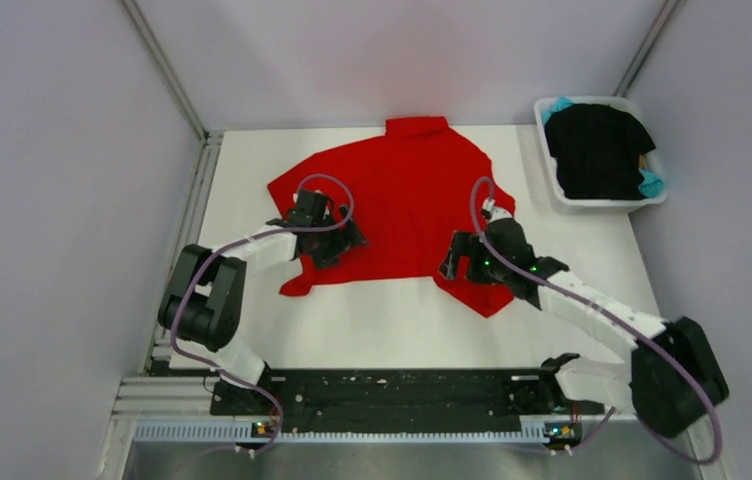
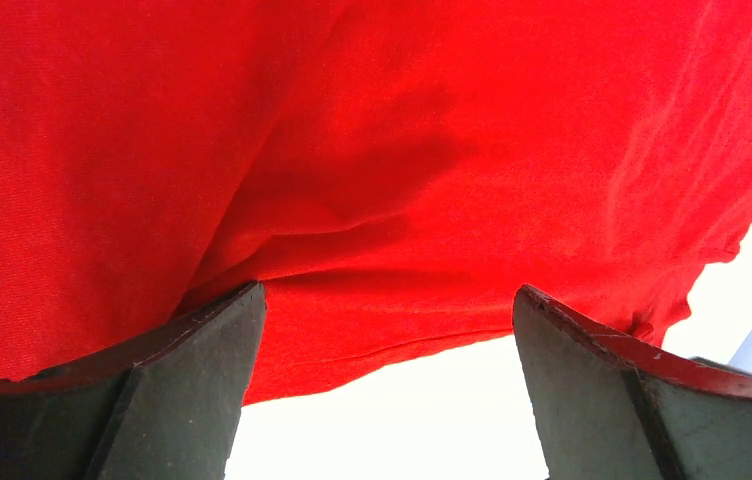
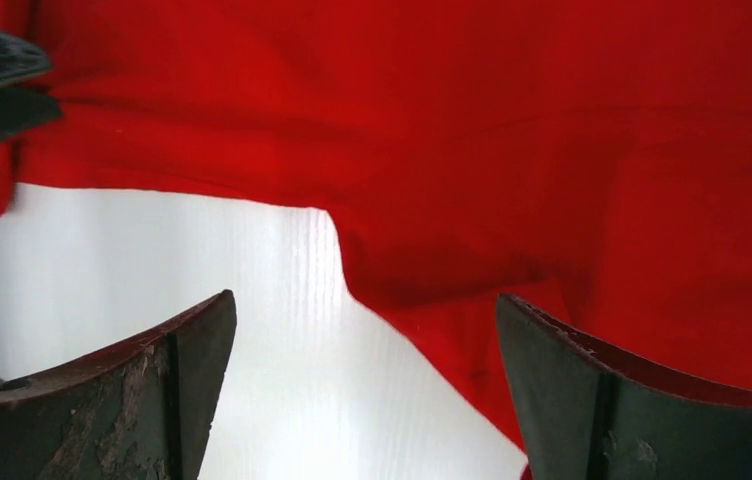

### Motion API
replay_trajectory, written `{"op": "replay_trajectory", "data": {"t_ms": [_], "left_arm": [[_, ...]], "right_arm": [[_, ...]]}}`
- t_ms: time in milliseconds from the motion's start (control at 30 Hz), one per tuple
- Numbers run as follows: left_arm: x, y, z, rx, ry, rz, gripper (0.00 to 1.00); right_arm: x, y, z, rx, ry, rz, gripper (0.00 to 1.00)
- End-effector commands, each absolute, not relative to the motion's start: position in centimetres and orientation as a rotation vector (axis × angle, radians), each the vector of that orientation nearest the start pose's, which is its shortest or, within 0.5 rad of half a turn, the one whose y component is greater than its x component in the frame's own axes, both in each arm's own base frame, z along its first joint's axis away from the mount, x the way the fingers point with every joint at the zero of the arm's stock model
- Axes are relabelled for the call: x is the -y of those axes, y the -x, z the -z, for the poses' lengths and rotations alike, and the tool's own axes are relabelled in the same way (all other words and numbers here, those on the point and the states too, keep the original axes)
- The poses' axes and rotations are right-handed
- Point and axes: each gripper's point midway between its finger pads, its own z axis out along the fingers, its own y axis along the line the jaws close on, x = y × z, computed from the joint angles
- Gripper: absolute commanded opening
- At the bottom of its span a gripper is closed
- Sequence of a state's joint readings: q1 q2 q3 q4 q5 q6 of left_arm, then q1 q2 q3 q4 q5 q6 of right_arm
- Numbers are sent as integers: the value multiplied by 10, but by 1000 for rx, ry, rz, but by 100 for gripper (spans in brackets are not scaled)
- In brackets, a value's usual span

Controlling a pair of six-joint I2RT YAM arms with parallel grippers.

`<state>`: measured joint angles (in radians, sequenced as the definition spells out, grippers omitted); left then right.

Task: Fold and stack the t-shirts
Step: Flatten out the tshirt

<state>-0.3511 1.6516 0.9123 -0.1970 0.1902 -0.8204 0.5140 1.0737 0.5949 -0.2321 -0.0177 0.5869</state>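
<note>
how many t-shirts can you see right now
3. The red t-shirt lies spread on the table. The black t-shirt is bunched in the white tub at far right. The teal t-shirt peeks out beneath it. More could be hidden underneath.

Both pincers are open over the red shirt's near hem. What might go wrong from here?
The right pincer straddles the hem of the red t-shirt, partly over bare table; it may catch too little cloth and slip. The left pincer sits over a crease and may pinch a bunched ridge, skewing the fold.
</note>
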Motion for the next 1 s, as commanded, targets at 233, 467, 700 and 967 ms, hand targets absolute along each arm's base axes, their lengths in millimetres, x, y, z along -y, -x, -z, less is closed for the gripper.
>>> {"op": "replay_trajectory", "data": {"t_ms": [233, 467, 700, 967], "left_arm": [[173, -323, -29, -2631, 568, 578, 99], [171, -322, -28, -2635, 577, 560, 99], [168, -321, -28, -2637, 583, 535, 99], [169, -322, -32, -2627, 576, 545, 99]], "right_arm": [[-200, -232, -47, -2517, 83, -650, 97], [-216, -148, -68, -2585, 297, -820, 97], [-233, -84, -91, -2576, 515, -1090, 97], [-224, -175, -123, -2306, 252, -734, 99]]}}
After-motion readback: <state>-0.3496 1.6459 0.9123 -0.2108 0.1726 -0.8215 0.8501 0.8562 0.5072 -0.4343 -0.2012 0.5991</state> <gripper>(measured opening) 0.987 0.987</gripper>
